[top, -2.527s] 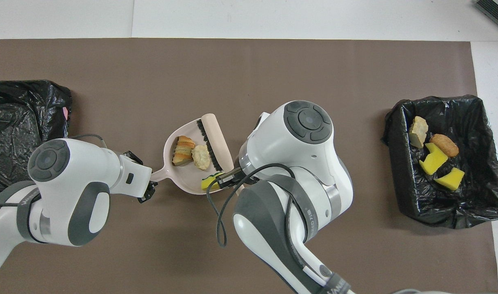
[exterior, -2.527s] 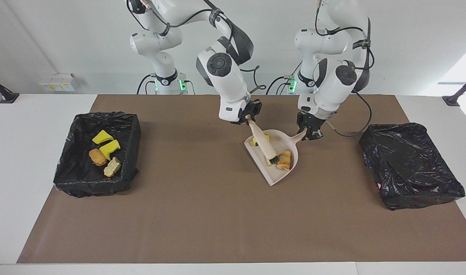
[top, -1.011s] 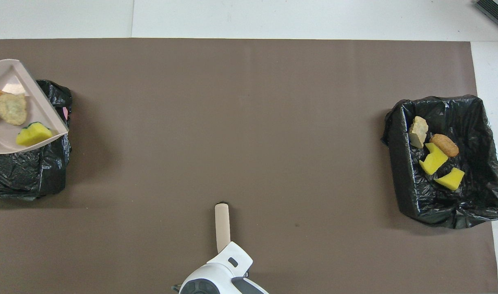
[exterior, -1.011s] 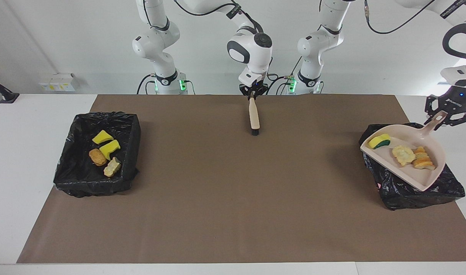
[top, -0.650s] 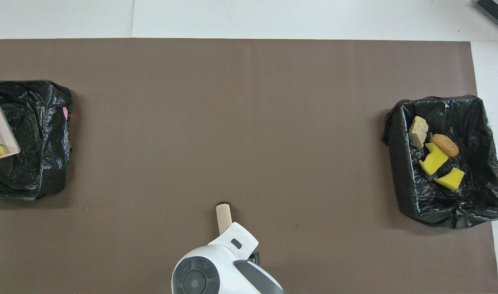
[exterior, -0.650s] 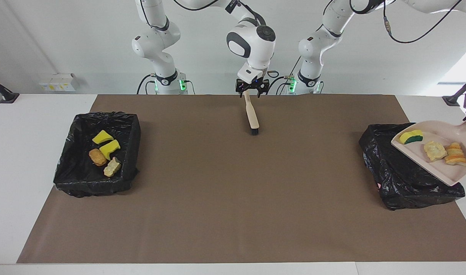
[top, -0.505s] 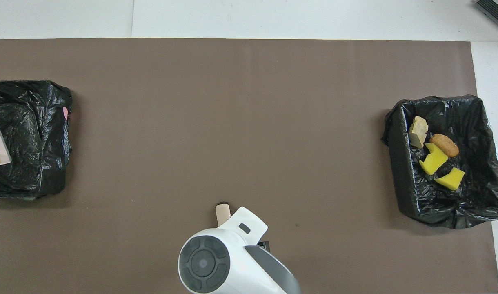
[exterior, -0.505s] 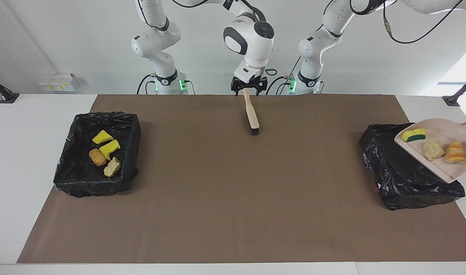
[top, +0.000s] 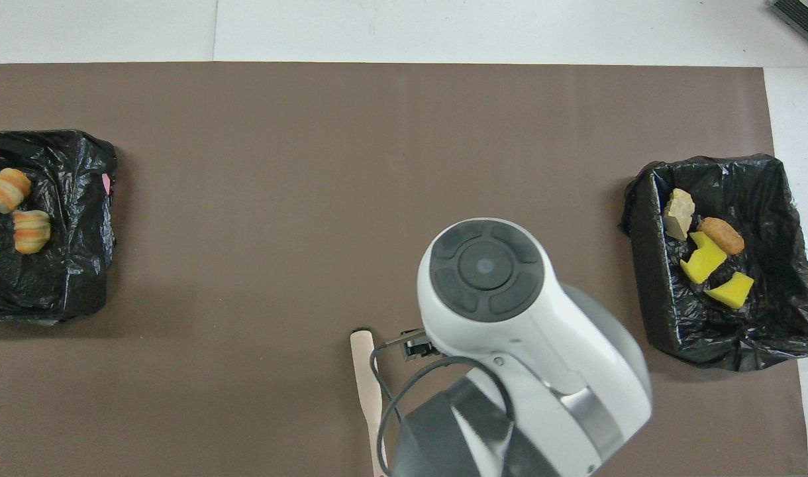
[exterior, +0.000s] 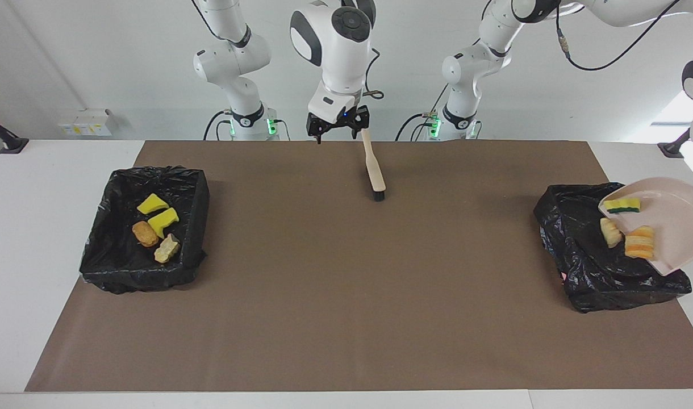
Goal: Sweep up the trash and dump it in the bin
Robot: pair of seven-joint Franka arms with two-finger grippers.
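The left hand holding the dustpan (exterior: 673,221) is cut off at the edge.

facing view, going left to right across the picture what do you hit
Open bin holding yellow, orange-brown and tan trash → right gripper, open, up in the air → hand brush lying on the mat → black bin → tilted dustpan tipping scraps over that bin.

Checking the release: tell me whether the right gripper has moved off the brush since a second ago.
Yes. The right gripper, open, has lifted and shifted toward the right arm's base, while the brush lies on the mat.
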